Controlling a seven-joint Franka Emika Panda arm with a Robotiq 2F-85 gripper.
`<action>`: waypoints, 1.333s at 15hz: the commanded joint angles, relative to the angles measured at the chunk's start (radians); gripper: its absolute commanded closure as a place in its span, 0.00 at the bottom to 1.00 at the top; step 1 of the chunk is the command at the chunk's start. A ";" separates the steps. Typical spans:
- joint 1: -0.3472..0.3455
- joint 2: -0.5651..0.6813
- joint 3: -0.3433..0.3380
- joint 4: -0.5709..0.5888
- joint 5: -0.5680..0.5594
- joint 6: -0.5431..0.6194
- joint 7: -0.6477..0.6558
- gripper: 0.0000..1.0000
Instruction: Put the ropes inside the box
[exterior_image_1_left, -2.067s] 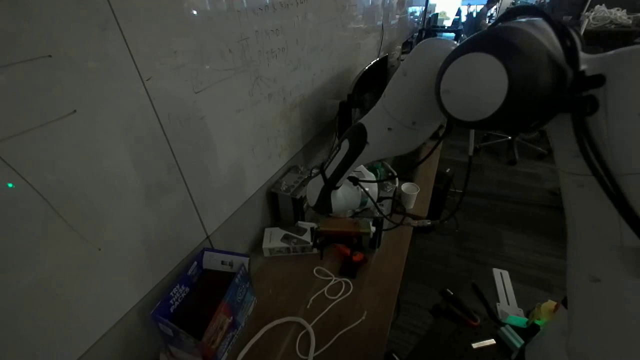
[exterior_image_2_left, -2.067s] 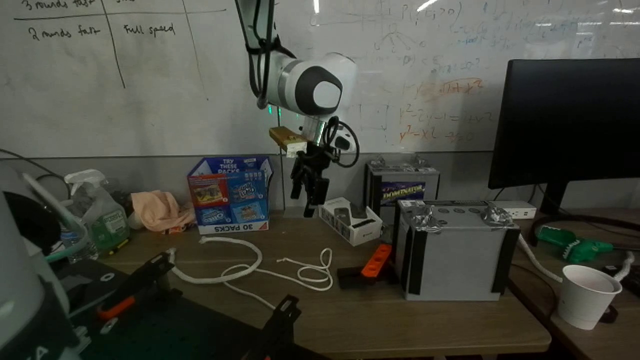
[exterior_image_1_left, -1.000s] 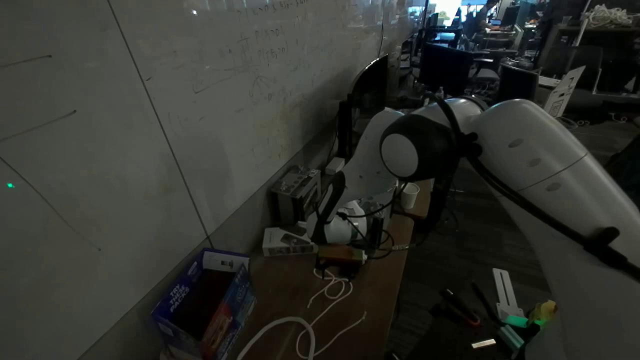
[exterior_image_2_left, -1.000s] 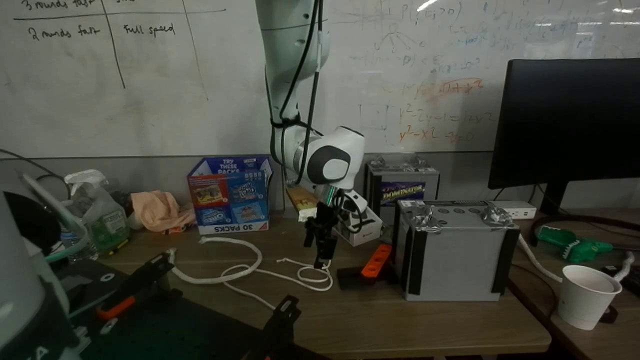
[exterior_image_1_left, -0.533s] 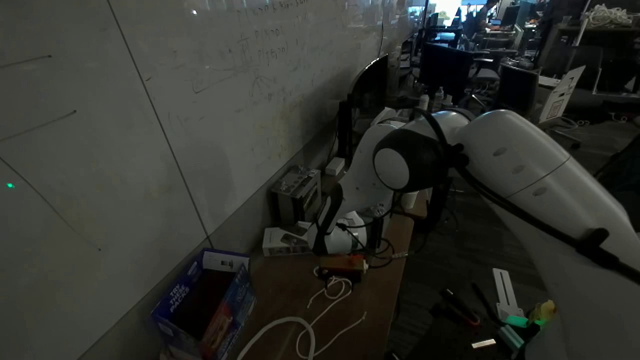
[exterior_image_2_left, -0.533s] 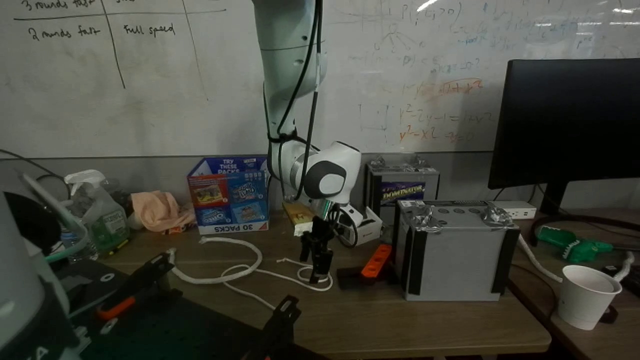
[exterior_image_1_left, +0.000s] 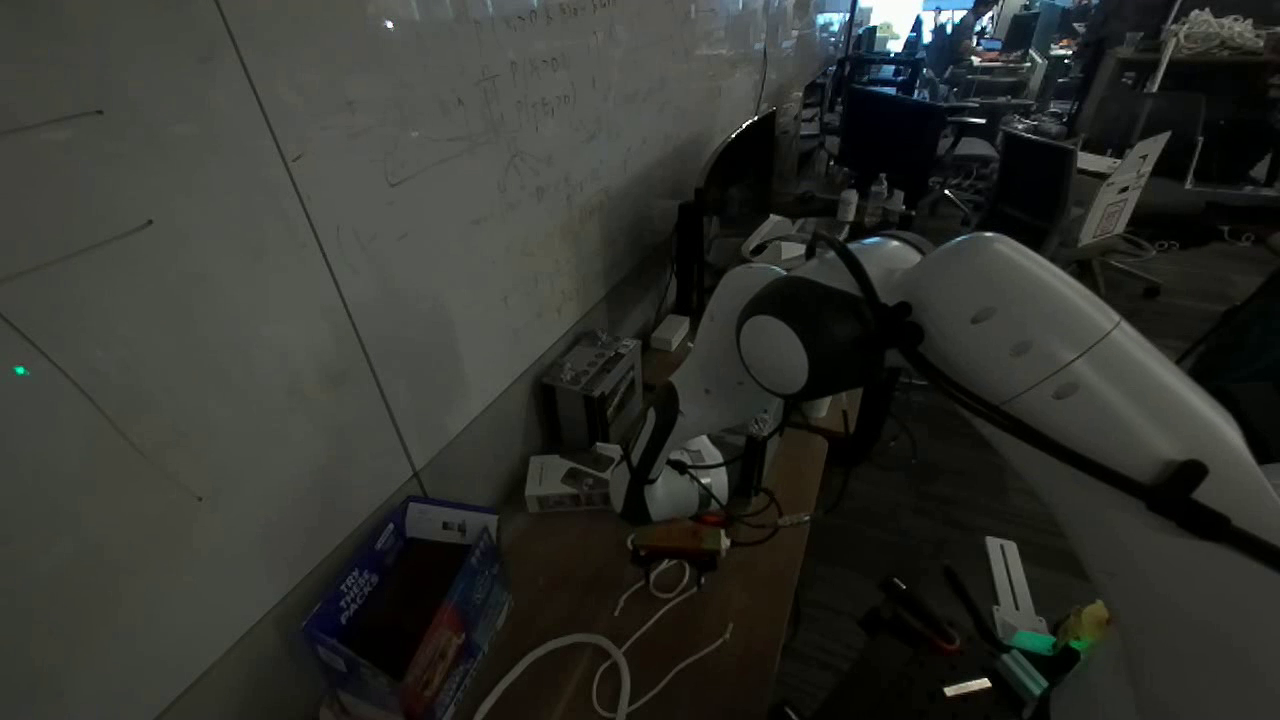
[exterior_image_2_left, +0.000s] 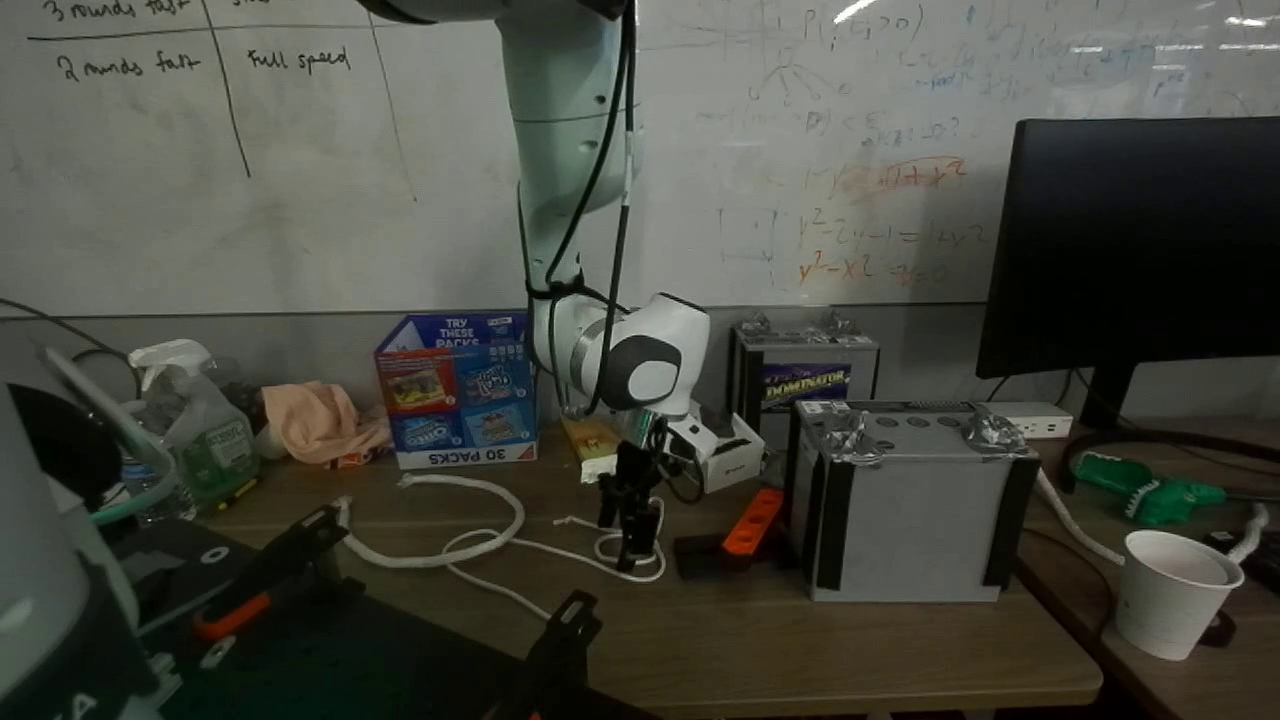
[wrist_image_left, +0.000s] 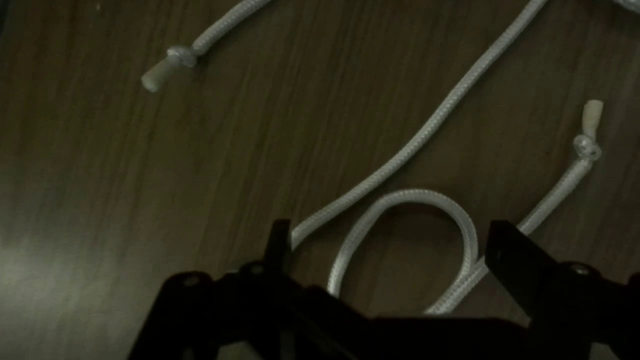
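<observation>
Ropes lay loose on the wooden table, below and to one side of the gripper. The tool was released: its jaws stood well apart in the wrist view, and a small loop of the thinner rope showed in the gap. Whether either jaw touched rope or tabletop could not be determined. Two knotted rope ends were visible in that view, one toward each side. In both exterior views a thicker rope curved in a wide arc and crossed the thinner one. Behind that arc stood the blue box, upright, mouth upward, near the whiteboard; the ropes were outside it. A white carton sat behind the gripper, partly hidden. Near the gripper lay an orange-and-black object, just beside a grey case. Past the case stood a paper cup.
</observation>
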 joint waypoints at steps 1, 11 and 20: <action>0.021 -0.009 -0.007 -0.007 0.016 0.097 0.049 0.00; 0.078 0.007 -0.062 0.002 0.000 0.144 0.152 0.00; 0.111 0.028 -0.083 0.013 -0.010 0.144 0.187 0.00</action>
